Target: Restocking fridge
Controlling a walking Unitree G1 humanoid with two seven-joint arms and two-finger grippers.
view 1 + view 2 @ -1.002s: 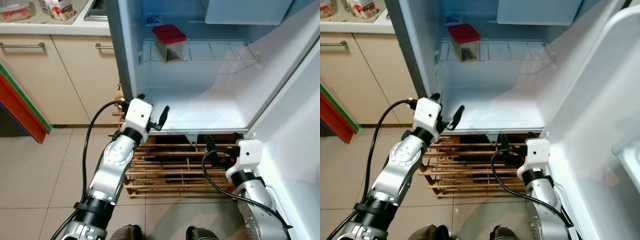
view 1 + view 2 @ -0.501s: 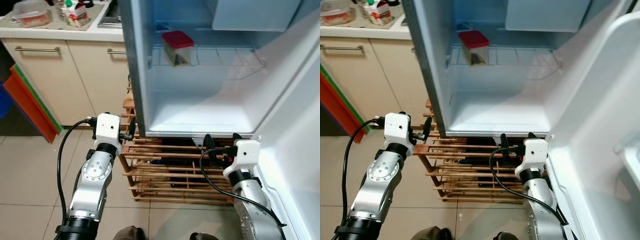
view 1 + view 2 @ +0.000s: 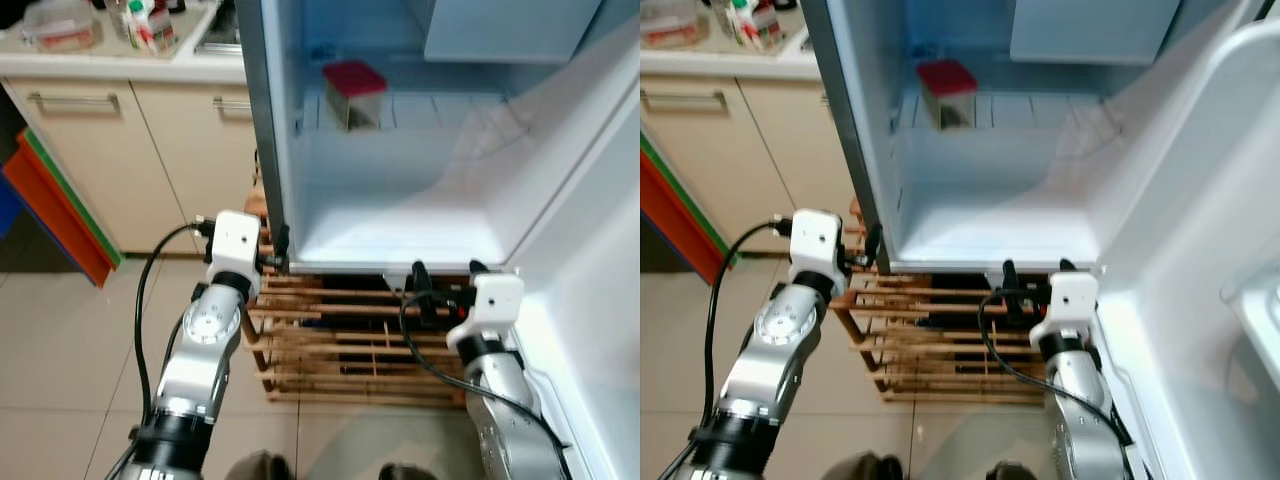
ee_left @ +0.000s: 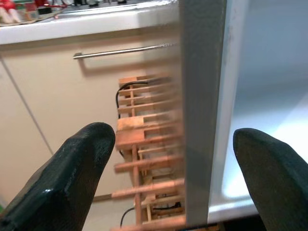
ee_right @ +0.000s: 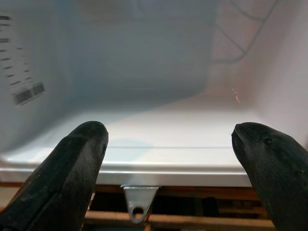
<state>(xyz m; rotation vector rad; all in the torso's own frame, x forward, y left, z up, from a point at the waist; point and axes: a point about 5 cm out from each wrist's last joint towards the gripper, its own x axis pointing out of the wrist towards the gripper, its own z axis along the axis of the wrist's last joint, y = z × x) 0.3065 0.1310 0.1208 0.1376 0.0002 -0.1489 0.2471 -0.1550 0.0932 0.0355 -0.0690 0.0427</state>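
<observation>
The open fridge [image 3: 400, 215] has a bare white floor. A red-lidded container [image 3: 350, 90] stands at the left of its wire shelf [image 3: 440, 105]. My left gripper [image 3: 275, 255] is open at the lower front corner of the fridge's left wall. In the left wrist view the left gripper [image 4: 175, 142] has that grey wall edge [image 4: 202, 110] between its spread fingers. My right gripper [image 3: 446, 275] is open just below the front lip of the fridge floor; in the right wrist view the right gripper [image 5: 168, 134] faces into the lower compartment, holding nothing.
A wooden slatted rack [image 3: 340, 335] sits under the fridge. The open fridge door [image 3: 600, 260] stands on the right. Beige cabinets [image 3: 120, 150] with a counter of food packs [image 3: 140, 20] are on the left. Coloured boards [image 3: 50, 210] lean against the cabinets.
The left gripper left the fridge opening, swung out left of the rack, then came back against the fridge's left wall edge. The camera shifted. The right gripper has stayed put.
</observation>
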